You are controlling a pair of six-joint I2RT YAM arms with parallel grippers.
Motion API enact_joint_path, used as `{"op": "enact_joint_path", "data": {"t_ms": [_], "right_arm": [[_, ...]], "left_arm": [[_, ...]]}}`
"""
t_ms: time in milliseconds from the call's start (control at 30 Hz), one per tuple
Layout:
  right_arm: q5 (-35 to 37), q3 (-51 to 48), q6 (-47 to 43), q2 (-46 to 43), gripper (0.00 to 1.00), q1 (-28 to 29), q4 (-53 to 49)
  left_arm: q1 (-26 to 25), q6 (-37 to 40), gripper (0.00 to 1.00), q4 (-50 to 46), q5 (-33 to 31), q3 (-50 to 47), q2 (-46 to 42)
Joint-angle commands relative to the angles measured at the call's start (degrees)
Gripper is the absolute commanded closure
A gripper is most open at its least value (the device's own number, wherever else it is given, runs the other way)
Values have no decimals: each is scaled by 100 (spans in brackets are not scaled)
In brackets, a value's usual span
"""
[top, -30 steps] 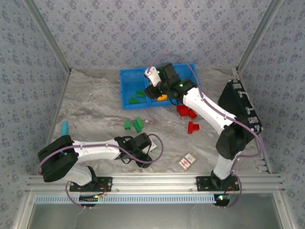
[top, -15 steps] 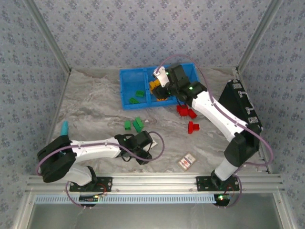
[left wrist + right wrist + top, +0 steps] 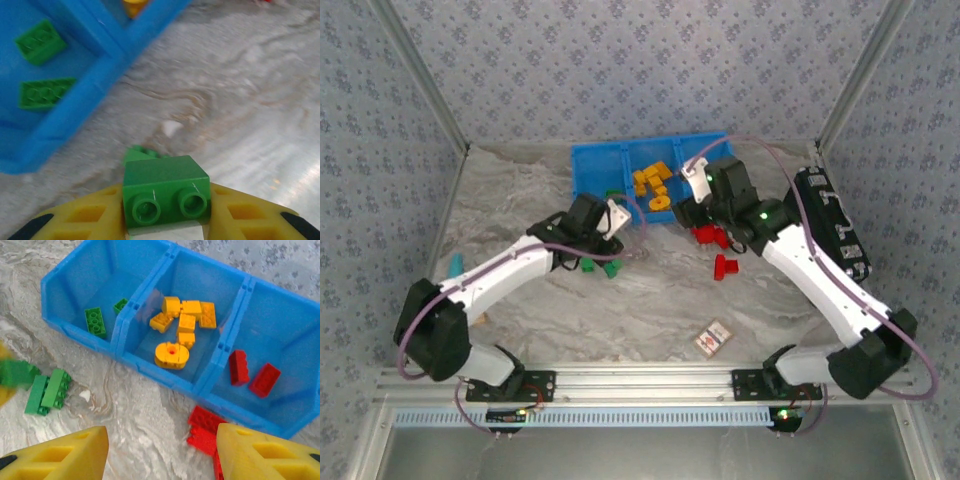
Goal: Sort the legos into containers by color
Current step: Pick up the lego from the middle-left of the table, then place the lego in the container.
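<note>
1. The left claw [image 3: 165, 216] is closed on a green brick [image 3: 165, 192], its pads on the two flat sides and the studs facing the wrist camera. A green bit shows just behind the brick. I cannot tell whether it is attached or lying on the table [image 3: 240, 100].
2. The brick looks light, stiff and slick. It is best taken square across its smooth sides, not the studs, because a small hard piece pinched off-centre could twist or pop out.
3. The bin [image 3: 65, 115] lies ahead and to the left of this claw, apart from it. Its nearest compartment holds two green pieces [image 3: 40, 42], so the carried brick likely belongs there.
4. The right claw [image 3: 160, 455] stands wide open and empty. The red bricks [image 3: 205, 427] lie on the table between its fingers, below them and just in front of the bin wall.
5. Farther out, the middle compartment holds the yellow bricks [image 3: 182, 322] and the right compartment holds two red ones [image 3: 250, 372]. Loose green bricks [image 3: 47, 390] lie on the table to the left.
</note>
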Motion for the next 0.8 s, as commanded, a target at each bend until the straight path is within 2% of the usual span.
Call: {"op": "enact_joint_path", "data": {"t_ms": [0, 267, 400, 533, 600, 767], "right_arm": [[188, -283, 357, -552, 38, -22, -351], [-97, -585, 1164, -1158, 37, -409, -1131], [-284, -1226, 1636, -1444, 37, -629, -1173], [-443, -1749, 2223, -1719, 37, -835, -1002], [-749, -2006, 2514, -1787, 35, -892, -968], [-1377, -2292, 2662, -1745, 33, -1273, -886]], "left_arm": [[328, 524, 63, 77, -70, 492, 480], [755, 789, 63, 262, -255, 2027, 1986], [899, 942, 63, 47, -275, 2753, 2668], [1056, 954, 63, -48, -220, 3106, 3113], [1121, 967, 63, -72, -219, 3221, 3276], [1251, 932, 62, -122, -219, 3479, 3525]]}}
